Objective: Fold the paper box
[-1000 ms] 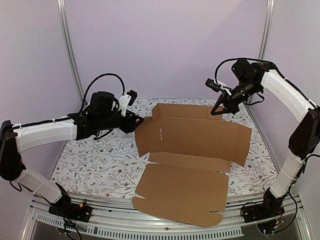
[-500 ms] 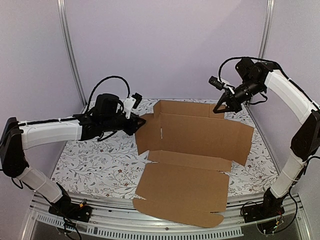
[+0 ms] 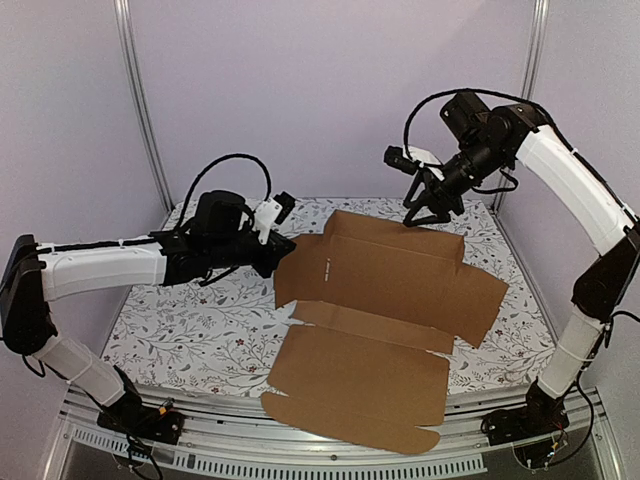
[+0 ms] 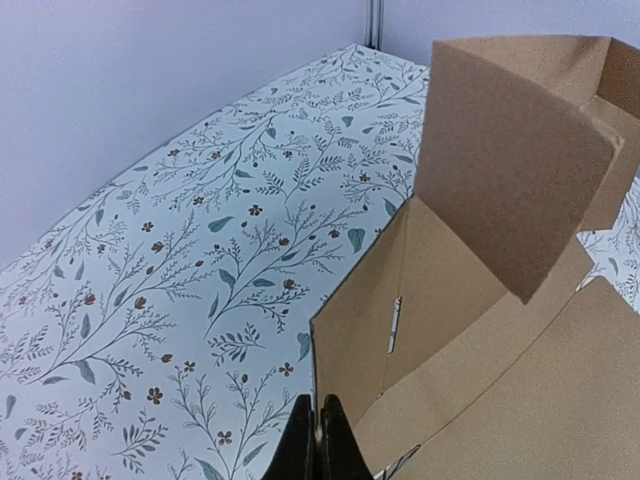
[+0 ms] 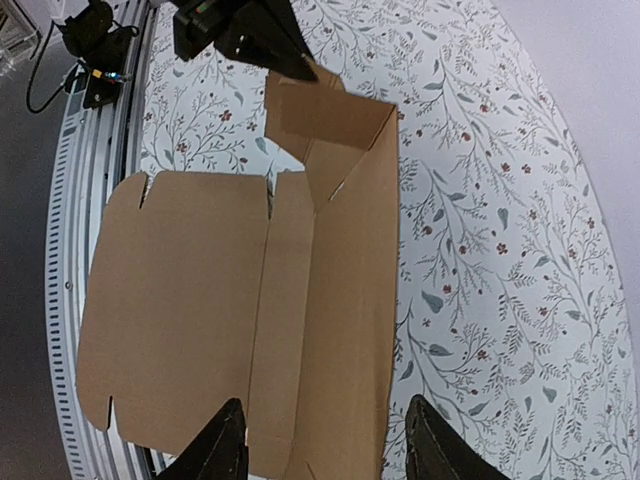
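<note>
1. Since a second ago, the right gripper [image 3: 428,208] has swung left along the far wall of the plain brown corrugated cardboard paper box [image 3: 390,275], and its fingers have parted.
2. Meanwhile the left gripper [image 3: 283,248] has reached the box's left side flap and closed; the box has turned slightly.
3. Now the right pincer hangs spread above the far wall, holding nothing.
4. The left wrist view shows the left fingers [image 4: 305,445] pressed together at the raised flap's edge; whether they pinch board I cannot tell.
5. The box lies unfolded on the white, floral-patterned table cover [image 3: 190,320], its lid panel overhanging the near edge.
</note>
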### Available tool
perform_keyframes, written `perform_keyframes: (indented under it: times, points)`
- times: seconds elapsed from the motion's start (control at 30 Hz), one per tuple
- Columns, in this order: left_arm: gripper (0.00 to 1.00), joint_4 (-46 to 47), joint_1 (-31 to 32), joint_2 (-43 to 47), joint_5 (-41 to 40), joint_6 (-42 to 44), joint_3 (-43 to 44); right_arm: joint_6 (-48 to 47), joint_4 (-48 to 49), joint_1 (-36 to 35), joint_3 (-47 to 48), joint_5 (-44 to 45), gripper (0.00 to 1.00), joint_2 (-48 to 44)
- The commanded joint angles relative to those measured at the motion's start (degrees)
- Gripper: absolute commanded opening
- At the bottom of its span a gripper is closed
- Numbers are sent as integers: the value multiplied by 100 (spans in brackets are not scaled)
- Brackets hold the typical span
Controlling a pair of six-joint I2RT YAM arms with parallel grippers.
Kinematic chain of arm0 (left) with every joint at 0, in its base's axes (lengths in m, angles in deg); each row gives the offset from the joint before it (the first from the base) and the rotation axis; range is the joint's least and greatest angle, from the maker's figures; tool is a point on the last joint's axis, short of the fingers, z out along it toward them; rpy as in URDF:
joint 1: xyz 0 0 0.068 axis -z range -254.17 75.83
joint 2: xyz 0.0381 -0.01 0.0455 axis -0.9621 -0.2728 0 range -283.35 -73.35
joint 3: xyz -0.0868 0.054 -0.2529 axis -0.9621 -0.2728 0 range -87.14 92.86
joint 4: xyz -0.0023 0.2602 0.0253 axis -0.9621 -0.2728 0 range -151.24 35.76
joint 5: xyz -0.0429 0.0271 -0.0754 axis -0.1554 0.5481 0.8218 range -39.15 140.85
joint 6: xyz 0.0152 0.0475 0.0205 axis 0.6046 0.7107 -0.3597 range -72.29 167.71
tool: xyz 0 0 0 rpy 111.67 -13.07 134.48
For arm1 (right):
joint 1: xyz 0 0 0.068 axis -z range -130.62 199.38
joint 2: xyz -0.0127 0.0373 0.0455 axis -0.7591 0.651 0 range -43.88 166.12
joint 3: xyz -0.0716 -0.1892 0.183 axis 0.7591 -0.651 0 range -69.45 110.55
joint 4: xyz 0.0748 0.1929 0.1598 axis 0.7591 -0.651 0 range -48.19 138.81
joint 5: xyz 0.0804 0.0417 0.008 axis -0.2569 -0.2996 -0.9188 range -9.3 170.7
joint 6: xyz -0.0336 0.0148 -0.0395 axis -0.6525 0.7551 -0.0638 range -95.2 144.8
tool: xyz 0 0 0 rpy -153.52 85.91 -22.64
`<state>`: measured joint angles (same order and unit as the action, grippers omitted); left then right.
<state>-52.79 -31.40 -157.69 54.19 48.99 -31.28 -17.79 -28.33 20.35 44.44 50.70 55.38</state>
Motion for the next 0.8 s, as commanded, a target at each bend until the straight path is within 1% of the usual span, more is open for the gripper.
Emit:
perform_keyframes:
  times: [0.0,0.1,0.23,0.4,0.63,0.7,0.77]
  points:
    - [0,138,167,180,-170,235,75,393,-724,-63,1014,602,51,654]
    - [0,140,199,243,-292,291,66,439,-863,-117,1287,709,45,1016]
    - [0,128,240,330,-316,365,57,400,-933,-266,1203,819,44,1077]
    - [0,114,258,365,-519,439,74,497,-986,-354,1136,849,47,1095]
    - [0,114,285,349,-551,487,56,802,-767,-363,1270,1097,49,931]
    - [0,126,294,356,-569,487,32,850,-700,-361,1315,1003,49,783]
    - [0,140,303,356,-586,496,22,829,-736,-362,1305,677,51,647]
